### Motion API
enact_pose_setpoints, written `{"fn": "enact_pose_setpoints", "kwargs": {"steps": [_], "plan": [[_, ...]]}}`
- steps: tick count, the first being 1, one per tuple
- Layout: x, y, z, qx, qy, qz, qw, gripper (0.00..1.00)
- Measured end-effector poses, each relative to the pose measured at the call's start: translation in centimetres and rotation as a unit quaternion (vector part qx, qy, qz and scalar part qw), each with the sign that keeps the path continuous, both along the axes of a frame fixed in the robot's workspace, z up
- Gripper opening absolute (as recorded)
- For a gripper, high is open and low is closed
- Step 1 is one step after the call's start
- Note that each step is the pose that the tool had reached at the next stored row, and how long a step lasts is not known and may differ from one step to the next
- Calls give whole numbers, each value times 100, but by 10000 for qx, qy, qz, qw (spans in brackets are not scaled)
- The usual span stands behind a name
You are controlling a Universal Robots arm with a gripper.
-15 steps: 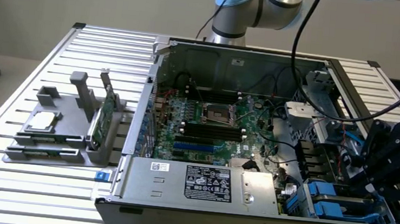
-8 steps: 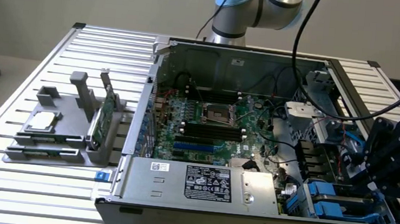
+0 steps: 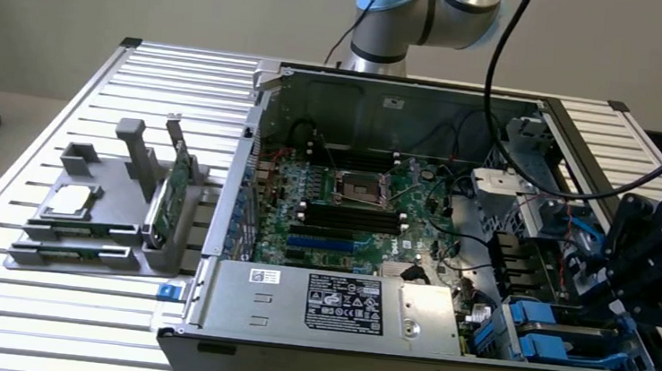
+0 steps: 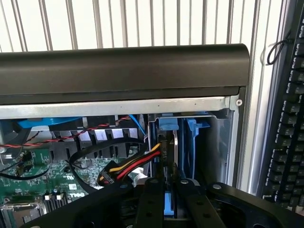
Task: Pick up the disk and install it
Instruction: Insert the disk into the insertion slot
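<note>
The disk (image 4: 167, 124) stands on edge in the drive bay at the corner of the open computer case (image 4: 123, 66). It shows as a thin silver edge between blue carrier rails. My gripper (image 4: 170, 192) reaches down onto it, and its black fingers (image 4: 152, 199) sit close together with the blue carrier between them. From the exterior view, the gripper (image 3: 605, 289) hangs over the drive bay (image 3: 552, 335) at the case's right, where several blue carriers show. The arm's black body hides the grip there.
A red, yellow and black cable bundle (image 4: 128, 167) runs up to the disk's side. The motherboard (image 3: 347, 205) and power supply (image 3: 333, 301) fill the case. On the exterior view's left, a grey fixture (image 3: 85, 249) holds an upright green card (image 3: 172, 191) and a small silver chip (image 3: 71, 201). A black cable chain lies beside the case.
</note>
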State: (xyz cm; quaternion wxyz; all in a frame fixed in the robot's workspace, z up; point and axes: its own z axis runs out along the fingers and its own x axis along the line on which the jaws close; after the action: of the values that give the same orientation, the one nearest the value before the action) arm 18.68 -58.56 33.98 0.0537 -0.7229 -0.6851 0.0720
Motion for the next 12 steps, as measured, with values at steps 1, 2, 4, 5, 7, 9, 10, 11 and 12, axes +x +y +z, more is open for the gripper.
{"fn": "enact_pose_setpoints", "kwargs": {"steps": [1,2,4,5,7,9,10,11,12], "plan": [[0,-3,0,0,0,0,10000,17],[1,-7,0,0,0,1,10000,17],[0,-15,0,0,0,0,10000,17],[0,-16,0,0,0,0,10000,17],[0,-19,-2,0,0,0,10000,18],[0,-22,-4,1,0,0,10000,25],[0,-23,-5,2,0,0,10000,30],[0,-24,-4,0,0,0,10000,30],[0,-26,-4,0,0,0,10000,37]]}}
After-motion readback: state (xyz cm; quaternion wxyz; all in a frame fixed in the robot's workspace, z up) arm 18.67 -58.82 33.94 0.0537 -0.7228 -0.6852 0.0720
